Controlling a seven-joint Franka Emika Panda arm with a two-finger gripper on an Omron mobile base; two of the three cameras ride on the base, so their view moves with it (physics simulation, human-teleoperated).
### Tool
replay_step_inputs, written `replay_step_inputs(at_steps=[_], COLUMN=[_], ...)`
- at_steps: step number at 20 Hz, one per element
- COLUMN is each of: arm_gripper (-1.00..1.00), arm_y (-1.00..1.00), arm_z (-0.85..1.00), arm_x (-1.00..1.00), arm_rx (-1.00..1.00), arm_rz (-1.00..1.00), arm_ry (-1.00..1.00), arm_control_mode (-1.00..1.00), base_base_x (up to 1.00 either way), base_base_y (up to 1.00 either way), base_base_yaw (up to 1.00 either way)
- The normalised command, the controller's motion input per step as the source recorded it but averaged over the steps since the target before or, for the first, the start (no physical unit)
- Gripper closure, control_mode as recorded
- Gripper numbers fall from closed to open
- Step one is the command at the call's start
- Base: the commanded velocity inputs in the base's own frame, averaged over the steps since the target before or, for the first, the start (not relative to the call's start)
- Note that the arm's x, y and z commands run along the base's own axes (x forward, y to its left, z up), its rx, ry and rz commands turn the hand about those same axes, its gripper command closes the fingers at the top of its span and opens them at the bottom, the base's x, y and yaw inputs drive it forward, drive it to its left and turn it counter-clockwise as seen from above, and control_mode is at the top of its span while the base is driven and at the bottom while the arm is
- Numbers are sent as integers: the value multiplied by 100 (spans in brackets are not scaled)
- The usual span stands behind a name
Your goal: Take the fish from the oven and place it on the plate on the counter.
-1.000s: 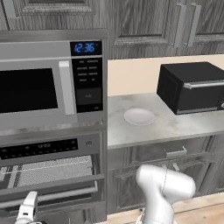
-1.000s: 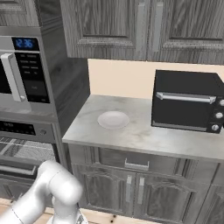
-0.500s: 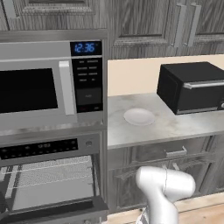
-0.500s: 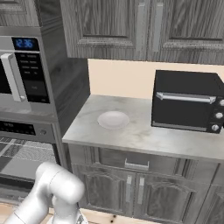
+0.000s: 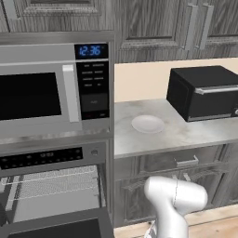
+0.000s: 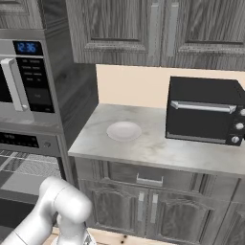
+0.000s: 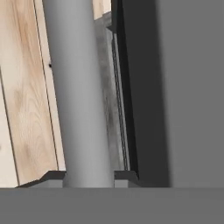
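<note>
The oven [image 5: 51,186] stands with its door [image 5: 56,227] swung far down, baring a wire rack [image 5: 58,182] and a grey cavity. The fish is hidden; I cannot make it out on the rack. In the hand view the door's long bar handle [image 7: 76,96] runs between my two dark fingertips, and my gripper [image 7: 89,177] is shut on it, low beside the door's dark edge [image 7: 131,109]. The white plate [image 5: 148,123] [image 6: 124,130] lies bare on the marbled counter [image 5: 186,135] [image 6: 158,148] to the oven's right.
A steel microwave [image 5: 46,93] with a blue clock sits above the oven. A black toaster oven [image 5: 204,93] [image 6: 203,112] stands at the counter's right. Upper cabinets [image 6: 143,28] hang overhead; drawers and doors [image 6: 139,201] fill the space below the counter. Wood floor [image 7: 22,109] lies beneath the hand.
The oven door has swung down from nearly shut to wide open, uncovering the rack. My hand has gone down with the handle and dropped below the left base view.
</note>
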Motion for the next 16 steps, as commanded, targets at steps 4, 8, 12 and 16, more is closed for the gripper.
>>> replay_step_inputs(at_steps=[4,8,12,16], arm_gripper=[100,-100,-100,-100], arm_y=[5,-26,-15,0], arm_z=[-2,-2,13,75], arm_x=[-7,-6,-33,-52], arm_rx=[0,6,4,7], arm_rz=[0,-13,-1,3], arm_ry=[0,1,1,-8], arm_control_mode=[-100,-100,-100,-100], base_base_x=[0,0,0,0], base_base_y=[0,0,0,0], base_base_yaw=[0,0,0,0])
